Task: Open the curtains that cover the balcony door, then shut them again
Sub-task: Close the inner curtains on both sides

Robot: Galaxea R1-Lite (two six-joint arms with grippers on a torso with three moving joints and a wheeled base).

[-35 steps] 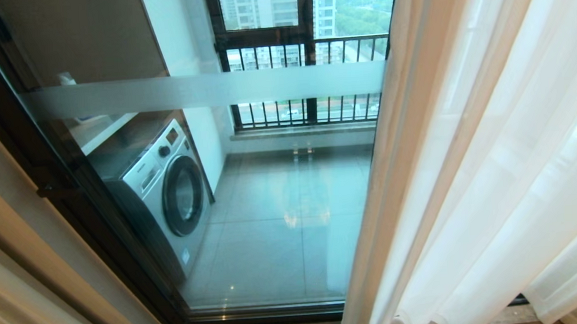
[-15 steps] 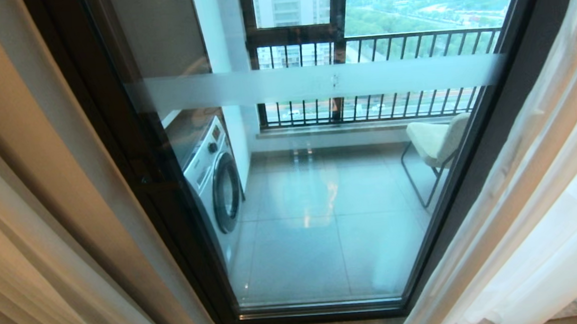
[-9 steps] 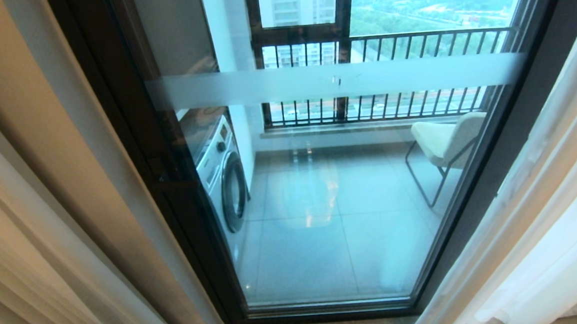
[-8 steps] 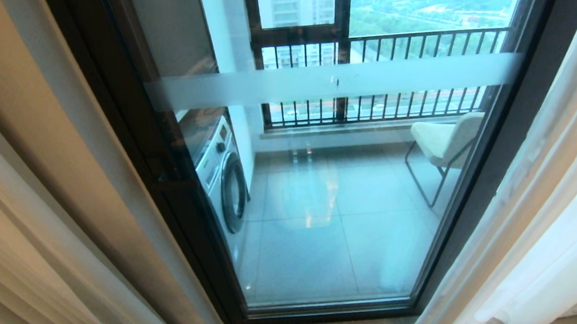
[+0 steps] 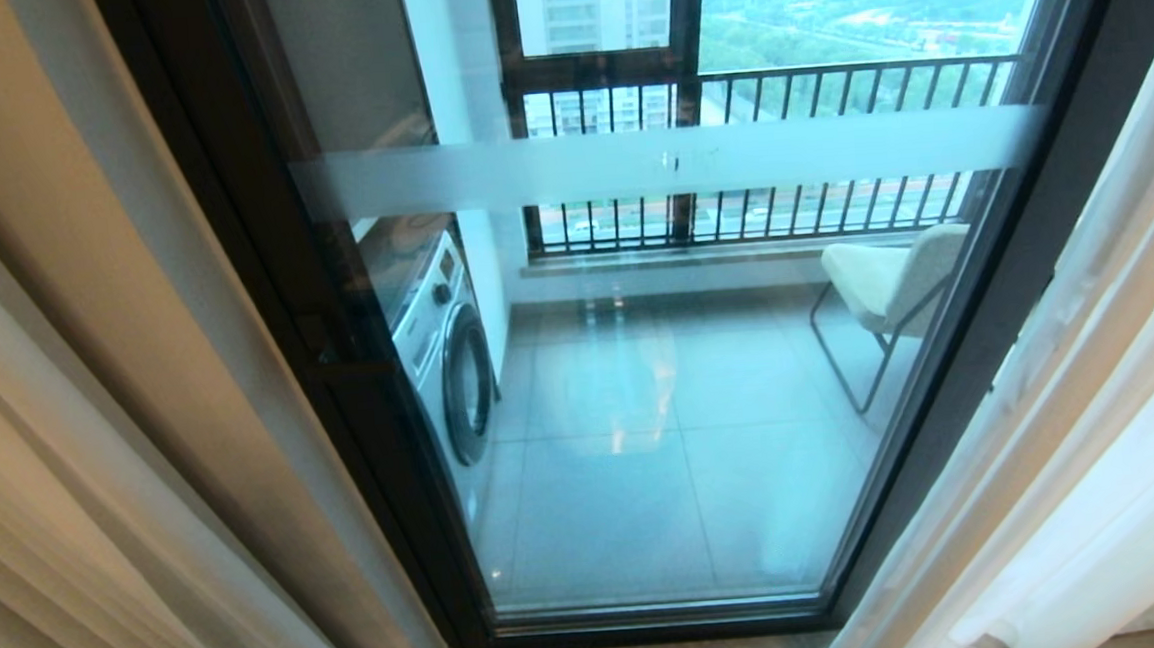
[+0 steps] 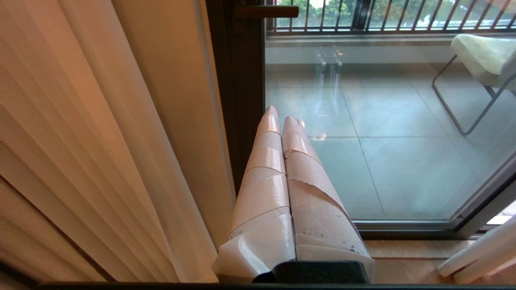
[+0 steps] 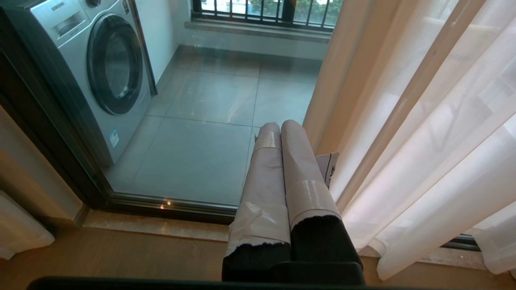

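Behind the balcony door [image 5: 681, 378], grey tiled floor [image 5: 648, 500], washing machine [image 5: 444, 357] left, chair [image 5: 890, 285] right. Curtains [image 5: 1096, 453] hang bunched at the door's right edge, glass uncovered. Left gripper [image 6: 281, 114] and right gripper [image 7: 280, 127] both empty, jaws together.

The grey tiled balcony floor [image 5: 647, 480] carries a washing machine [image 5: 444, 357] on its left side and a pale chair [image 5: 886, 290] on thin metal legs to the right of the washing machine, well apart from it.
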